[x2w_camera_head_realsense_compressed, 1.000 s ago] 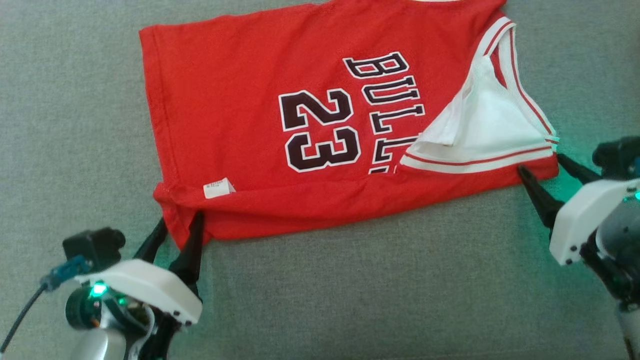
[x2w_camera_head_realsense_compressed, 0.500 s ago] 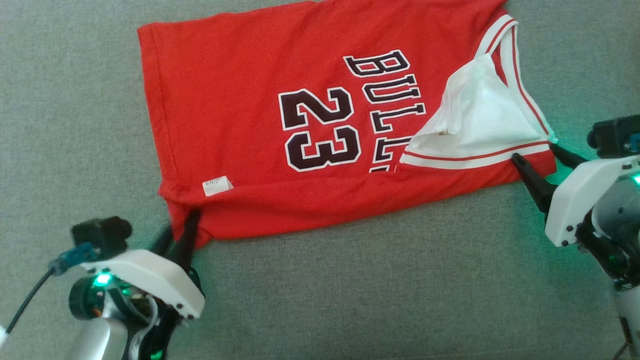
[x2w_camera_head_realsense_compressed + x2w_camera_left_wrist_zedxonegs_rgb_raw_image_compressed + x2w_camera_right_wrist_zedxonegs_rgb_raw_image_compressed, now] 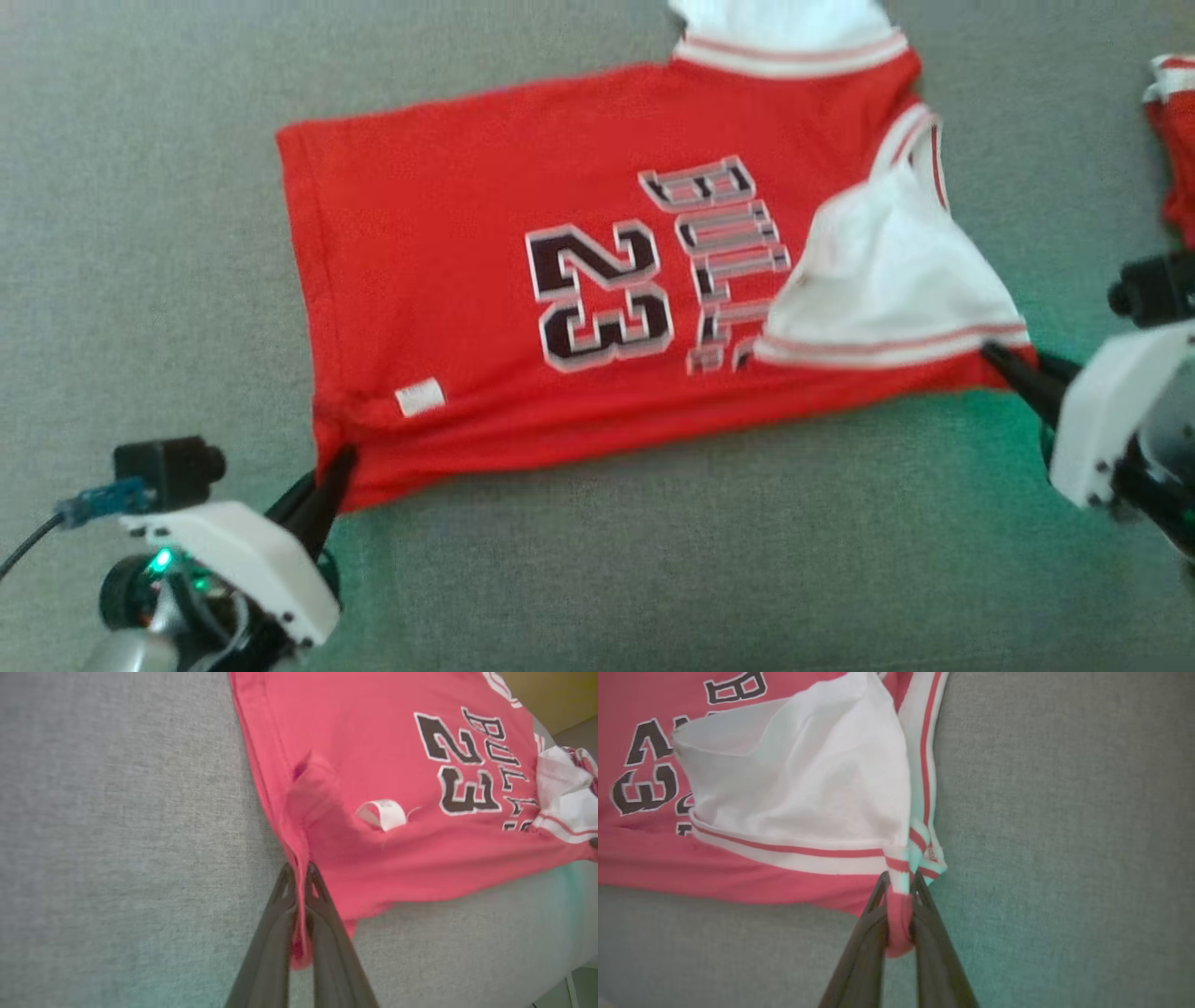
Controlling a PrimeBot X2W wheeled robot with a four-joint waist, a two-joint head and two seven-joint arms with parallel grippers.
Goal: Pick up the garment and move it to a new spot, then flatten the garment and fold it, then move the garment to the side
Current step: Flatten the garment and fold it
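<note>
Both shut since earlier frame: left end effector (image 3: 338,457) pinches jersey (image 3: 467,280) hem corner, right end effector (image 3: 991,352) pinches shoulder corner. Flattening looks mostly done; folding and moving aside remain.

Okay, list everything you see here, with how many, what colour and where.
jersey: one, red with white trim and dark "23", centre of the head view.
label: one, white, on the jersey near its lower left corner.
cloth piece: one, red and white, head view's right edge.
surface: one, grey fabric, under everything.
left gripper: one, dark fingers, shut on the jersey's lower left corner.
right gripper: one, dark fingers, shut on the jersey's lower right corner.
</note>
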